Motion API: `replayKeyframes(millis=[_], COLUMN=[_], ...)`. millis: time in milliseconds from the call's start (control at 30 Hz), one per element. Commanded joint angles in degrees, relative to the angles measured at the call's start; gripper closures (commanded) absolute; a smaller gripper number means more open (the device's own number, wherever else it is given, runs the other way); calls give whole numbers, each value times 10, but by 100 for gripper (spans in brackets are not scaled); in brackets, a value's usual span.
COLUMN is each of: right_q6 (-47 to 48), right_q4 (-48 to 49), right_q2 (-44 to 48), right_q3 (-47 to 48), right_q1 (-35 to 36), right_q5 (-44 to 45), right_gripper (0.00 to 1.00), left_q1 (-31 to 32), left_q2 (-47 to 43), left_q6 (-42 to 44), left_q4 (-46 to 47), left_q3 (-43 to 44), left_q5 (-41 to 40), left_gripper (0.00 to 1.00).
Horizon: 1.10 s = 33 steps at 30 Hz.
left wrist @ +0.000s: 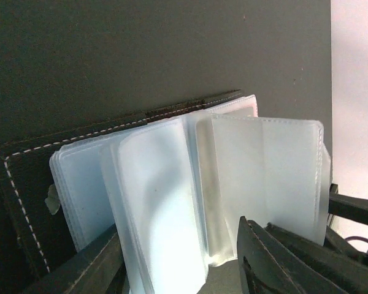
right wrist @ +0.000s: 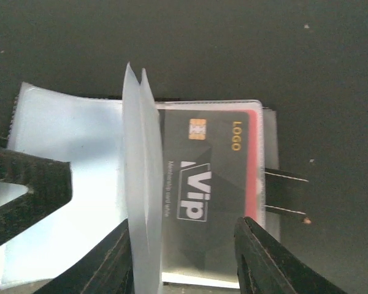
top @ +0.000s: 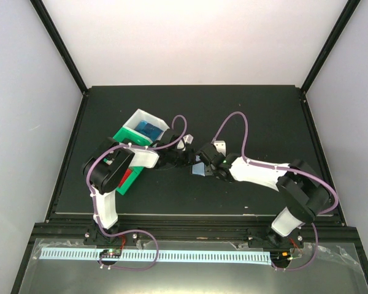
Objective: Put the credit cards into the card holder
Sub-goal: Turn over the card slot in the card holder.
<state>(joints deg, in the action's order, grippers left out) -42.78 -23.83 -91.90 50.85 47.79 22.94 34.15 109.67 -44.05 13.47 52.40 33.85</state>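
Card holder point(top: 198, 169): lying open on the table point(top: 264, 110).
Card point(right wrist: 202, 190): sitting pocketed, wanting a nudge fully home.
Right gripper point(right wrist: 183, 260): jaws standing apart, straddling it.
Left gripper point(left wrist: 178, 269): bracketing the pages point(left wrist: 165, 184) — grip unclear.

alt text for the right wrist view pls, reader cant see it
A black VIP card with a gold chip and red edge lies inside a clear pocket of the open card holder on a dark table. One clear sleeve stands on edge beside it, and the fingers of the right tool sit apart at the bottom, either side of the card.
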Motion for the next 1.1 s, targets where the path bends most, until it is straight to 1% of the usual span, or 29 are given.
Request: replayKeyframes(millis=[0,200,333,467,600,733,833,1000,1067], right_q6=[-26,-37,-22,20,59,69,68,70,79], right_q4=[-33,-56,-43,-3,38,54,61,74,82], right_q2=[17,19,36,71,101,109,115,133,132], right_q3=[-3,-9,-25,-42,-48,-45,-46,-45,-39], right_q1=[-6,-28,-49,-57,-58,-58,-58,-59,-59], right_q5=[63,88,77,30,-56,-105,-128,-160,-174], right_gripper=[56,56,56,56,56,56,56,56,56], left_q1=[1,1,1,1,1,0,1,1,1], left_q2=[13,-3,-10,-14,-24,-49,-82,-171,-206], left_q6=[18,31,40,47,53,67,85,124,148], left_q4=[-43,-58,-69,-74,-79,-106,-147,-231,-269], left_q3=[8,10,11,13,13,14,15,6,9], left_q5=[-28,-32,-34,-29,-27,-43,-78,-186,-230], left_gripper=[52,52,53,55,55,50,46,29,25])
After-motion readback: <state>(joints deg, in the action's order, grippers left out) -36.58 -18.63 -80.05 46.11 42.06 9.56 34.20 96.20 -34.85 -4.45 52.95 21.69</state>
